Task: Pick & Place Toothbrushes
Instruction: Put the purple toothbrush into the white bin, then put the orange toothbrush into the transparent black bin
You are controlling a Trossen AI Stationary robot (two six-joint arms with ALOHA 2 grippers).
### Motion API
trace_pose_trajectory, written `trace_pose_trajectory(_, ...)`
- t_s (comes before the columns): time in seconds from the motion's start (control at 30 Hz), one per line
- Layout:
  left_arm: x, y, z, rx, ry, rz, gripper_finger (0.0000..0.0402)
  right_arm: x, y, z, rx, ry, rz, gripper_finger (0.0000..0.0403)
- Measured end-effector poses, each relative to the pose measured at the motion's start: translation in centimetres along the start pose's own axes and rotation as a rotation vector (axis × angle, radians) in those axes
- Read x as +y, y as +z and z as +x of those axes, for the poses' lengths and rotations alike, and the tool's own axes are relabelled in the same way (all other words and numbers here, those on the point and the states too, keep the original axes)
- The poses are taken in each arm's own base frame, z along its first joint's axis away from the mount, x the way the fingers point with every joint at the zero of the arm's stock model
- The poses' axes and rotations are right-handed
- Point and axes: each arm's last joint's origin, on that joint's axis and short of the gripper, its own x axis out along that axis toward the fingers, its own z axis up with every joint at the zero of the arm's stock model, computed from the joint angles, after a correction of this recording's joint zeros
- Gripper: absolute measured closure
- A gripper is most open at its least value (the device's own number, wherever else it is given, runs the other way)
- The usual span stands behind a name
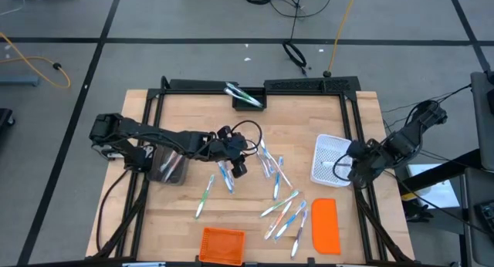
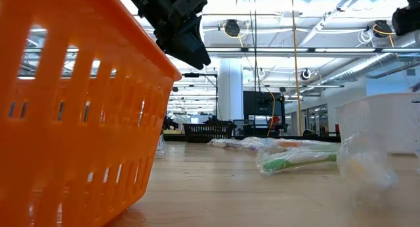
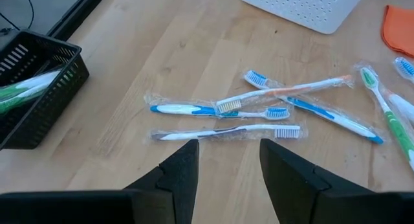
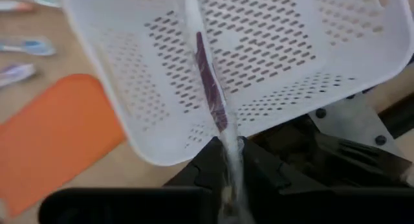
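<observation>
Several plastic-wrapped toothbrushes (image 1: 284, 211) lie scattered flat on the wooden table; one cluster shows in the left wrist view (image 3: 259, 107). My left gripper (image 1: 238, 167) hangs open above the table's middle, its fingers (image 3: 184, 169) well above the toothbrushes, touching nothing. My right gripper (image 1: 352, 171) is at the right edge of the white mesh basket (image 1: 330, 159), shut on a toothbrush with a dark purple accent (image 4: 208, 68). A black bin (image 1: 248, 98) at the far edge holds green toothbrushes (image 3: 19, 88). My right gripper pinches one end of the wrapped toothbrush (image 4: 229, 149) between its two fingers. The toothbrush sticks straight out ahead of the fingers, along their line, over the inside of the white basket (image 4: 278, 49). I cannot tell whether its far end touches the basket.
An orange basket (image 1: 222, 244) stands at the near edge and fills the low view's left (image 2: 65, 109). A flat orange lid (image 1: 326, 224) lies near right. A clear bin (image 1: 170, 167) sits under my left arm. A black frame (image 1: 351, 105) borders the table.
</observation>
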Motion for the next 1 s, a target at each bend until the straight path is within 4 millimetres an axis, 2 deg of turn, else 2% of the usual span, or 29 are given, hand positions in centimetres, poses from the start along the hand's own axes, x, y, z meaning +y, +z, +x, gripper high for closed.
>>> trace_pose_trajectory(0.13,0.0,0.0,0.0,0.000,0.001,0.003,0.0236,0.3,0.0,0.7,-0.004,0.017,0.001,0.0325)
trace_pose_trajectory(0.53,0.0,0.0,0.0,-0.005,0.000,0.000,0.0236,0.9,0.2,0.7,-0.048,0.068,-0.042,0.0239)
trace_pose_trajectory(0.83,0.0,0.0,0.0,-0.006,-0.001,0.000,0.0236,0.2,0.4,-0.3,-0.050,0.032,-0.036,0.0251)
trace_pose_trajectory(1.0,0.0,0.1,0.0,-0.006,-0.001,0.000,0.0236,1.0,1.1,-1.2,-0.158,0.118,-0.054,0.0259)
